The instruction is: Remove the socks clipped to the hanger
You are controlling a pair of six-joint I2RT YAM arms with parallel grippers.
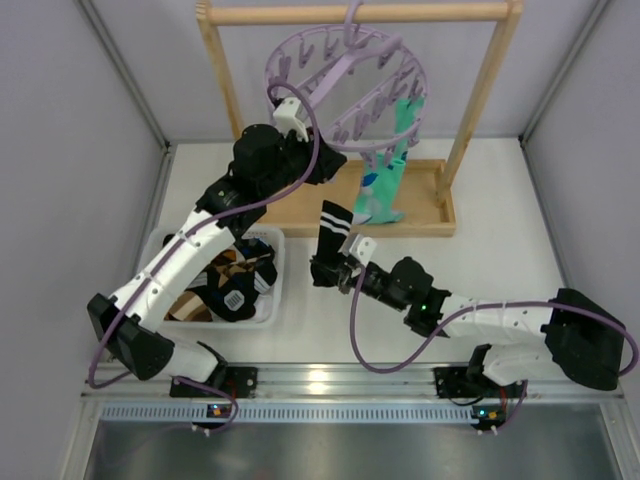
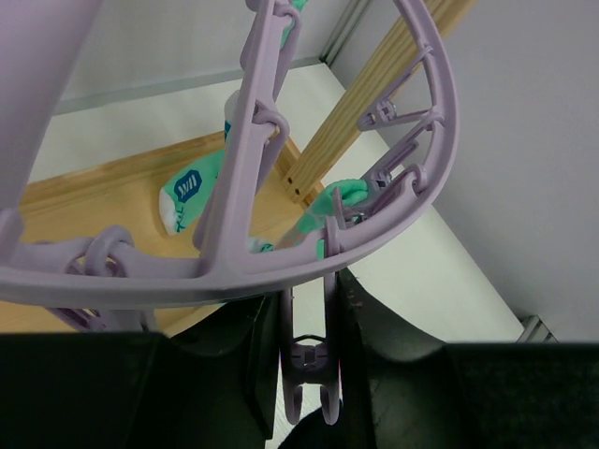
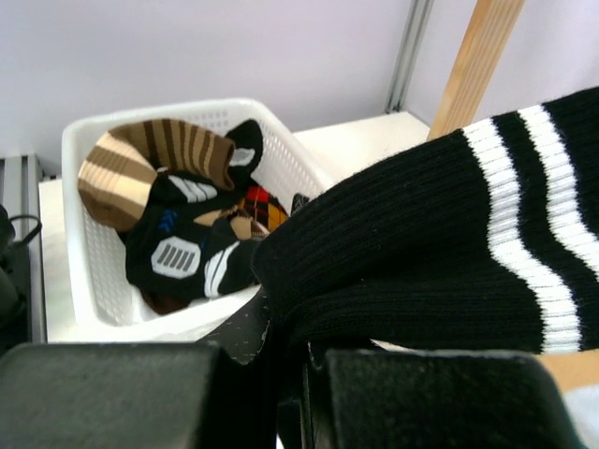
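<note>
A wooden rack point(image 1: 480, 90) stands at the back of the table, and the lavender hanger point(image 1: 300, 42) hangs from its top bar. A white basket point(image 1: 158, 243) at my left holds several loose socks point(image 1: 235, 295). Two teal socks hang clipped at the hanger's right side, one toe resting on the rack's base. My right claw point(image 1: 335, 270) is clenched on a black sock point(image 1: 332, 228) with white stripes, holding it above the table between basket and rack. My left claw point(image 2: 309, 318) is clenched on a peg point(image 2: 307, 360) under the hanger's ring, just beside a teal sock's clip. I judge the black sock is freed and needs dropping into the basket. The teal socks would then need their own pegs squeezed open.
</note>
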